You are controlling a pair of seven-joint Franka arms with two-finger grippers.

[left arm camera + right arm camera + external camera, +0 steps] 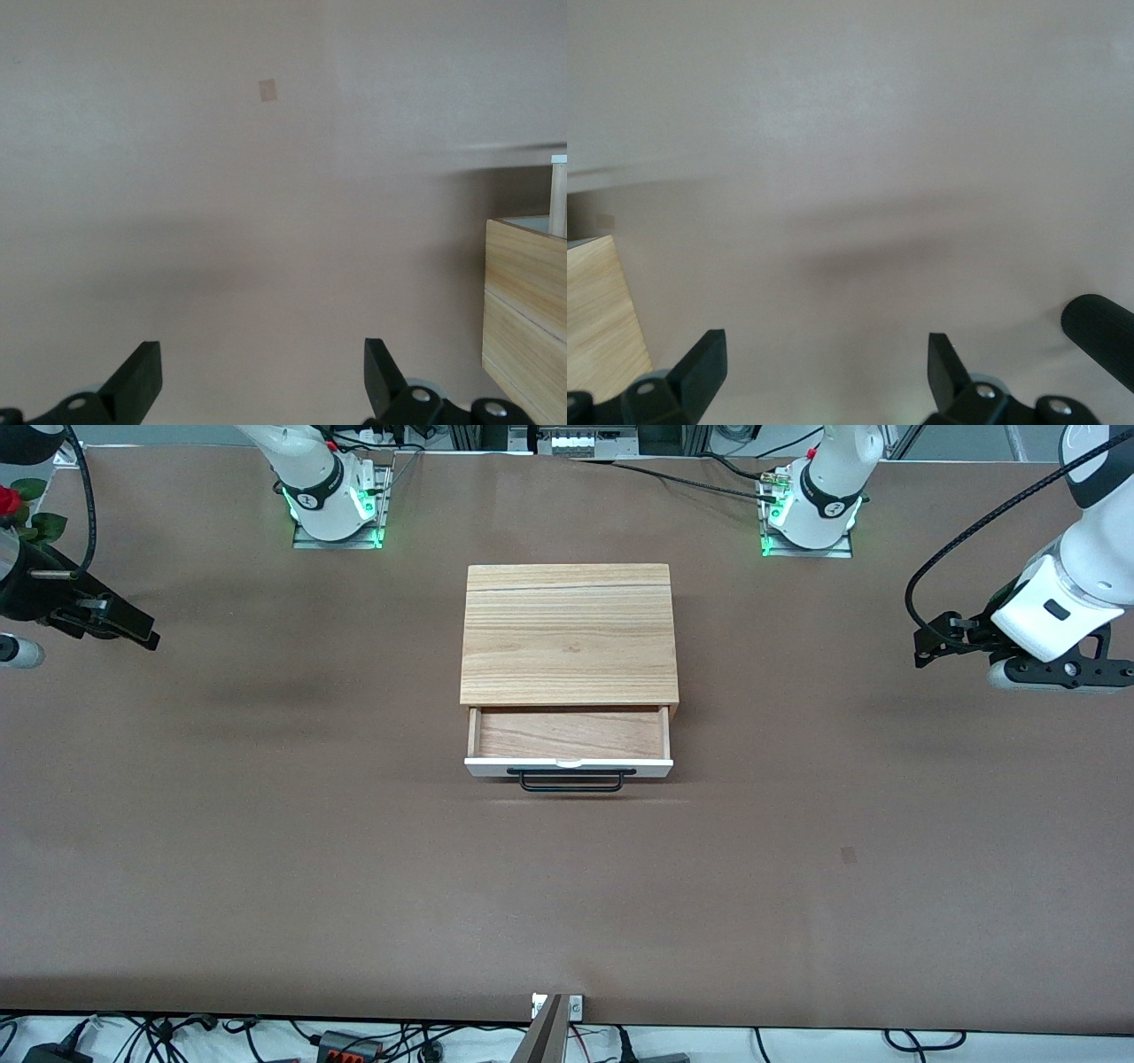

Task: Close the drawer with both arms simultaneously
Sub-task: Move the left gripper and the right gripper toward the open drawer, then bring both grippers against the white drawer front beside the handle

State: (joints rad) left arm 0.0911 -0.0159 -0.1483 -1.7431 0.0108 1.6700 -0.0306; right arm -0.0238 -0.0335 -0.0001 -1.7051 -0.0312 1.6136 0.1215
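Observation:
A small light-wood cabinet point(569, 633) stands mid-table. Its drawer point(569, 734) is pulled partway out toward the front camera, with a white front panel point(567, 767), a black bar handle point(571, 780) and an empty wood-grain bottom. My left gripper point(926, 646) hangs open and empty over the table at the left arm's end, well apart from the cabinet; its wrist view shows its open fingertips point(262, 367) and a cabinet side point(527, 310). My right gripper point(142, 633) hangs open and empty over the right arm's end; its wrist view shows open fingertips point(826, 363) and a cabinet corner point(598, 310).
The brown table point(354, 868) spreads wide around the cabinet. A small pale patch point(848, 856) marks the tabletop, also seen in the left wrist view point(267, 89). A red flower point(11, 505) is at the edge by the right arm. A mount point(556, 1010) sits at the table's front edge.

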